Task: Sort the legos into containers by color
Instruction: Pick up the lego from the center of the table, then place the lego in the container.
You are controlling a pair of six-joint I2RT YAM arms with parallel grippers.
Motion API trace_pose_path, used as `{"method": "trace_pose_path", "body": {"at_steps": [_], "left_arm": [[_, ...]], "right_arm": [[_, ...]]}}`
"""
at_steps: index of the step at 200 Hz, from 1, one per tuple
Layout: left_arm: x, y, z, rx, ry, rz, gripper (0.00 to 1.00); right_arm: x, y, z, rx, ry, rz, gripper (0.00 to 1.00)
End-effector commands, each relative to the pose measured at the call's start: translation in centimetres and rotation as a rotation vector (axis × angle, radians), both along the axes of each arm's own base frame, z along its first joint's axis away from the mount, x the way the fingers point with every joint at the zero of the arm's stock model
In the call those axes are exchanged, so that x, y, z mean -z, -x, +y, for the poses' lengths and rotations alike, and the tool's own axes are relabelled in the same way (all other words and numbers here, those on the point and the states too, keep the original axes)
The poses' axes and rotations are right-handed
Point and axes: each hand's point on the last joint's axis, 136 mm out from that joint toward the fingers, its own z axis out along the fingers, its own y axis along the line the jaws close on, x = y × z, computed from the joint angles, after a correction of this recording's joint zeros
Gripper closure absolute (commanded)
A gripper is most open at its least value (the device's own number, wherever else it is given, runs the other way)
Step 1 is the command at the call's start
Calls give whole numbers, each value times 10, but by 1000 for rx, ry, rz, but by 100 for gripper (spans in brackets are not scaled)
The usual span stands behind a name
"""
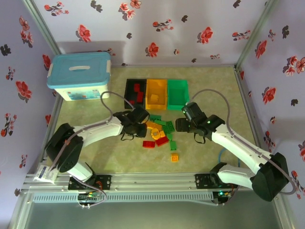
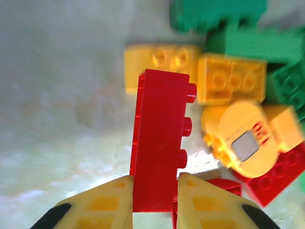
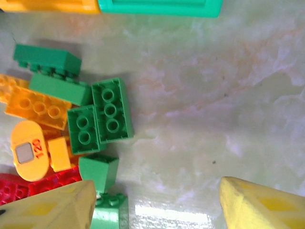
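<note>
from the overhead camera i see both arms bent over the pile of legos, the left gripper at its left edge and the right gripper at its right, with the black bin, orange-yellow bin and green bin side by side just beyond. on my left wrist camera the yellow fingers are clamped on the end of a long red brick, studs facing right. on my right wrist camera the jaws stand apart, nothing between them, over bare table beside green bricks.

free: table right of legos | obstacle: bins behind
</note>
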Motion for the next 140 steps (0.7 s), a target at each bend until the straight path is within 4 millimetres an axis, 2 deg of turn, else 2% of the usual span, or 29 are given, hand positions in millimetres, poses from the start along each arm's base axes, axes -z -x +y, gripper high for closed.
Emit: {"method": "trace_pose_path", "body": {"at_steps": [1, 23, 53, 80, 109, 125, 140], "left_arm": [[-58, -38, 12, -31, 77, -103, 81], [-76, -78, 30, -80, 83, -133, 81], [-76, -130, 54, -159, 74, -122, 82], [-72, -167, 57, -163, 44, -113, 81], [-58, -191, 54, -155, 13, -87, 80], [-52, -199, 53, -152, -1, -68, 68], [-51, -202, 54, -154, -17, -50, 45]], "right_arm": [[9, 4, 7, 16, -56, 33, 31], [12, 8, 10, 16, -67, 49, 32], [11, 12, 10, 15, -62, 49, 32], [10, 15, 9, 20, -66, 53, 32], [14, 21, 14, 3, -70, 72, 31], [17, 25, 17, -13, -56, 82, 31], [19, 28, 17, -23, -38, 90, 30]]}}
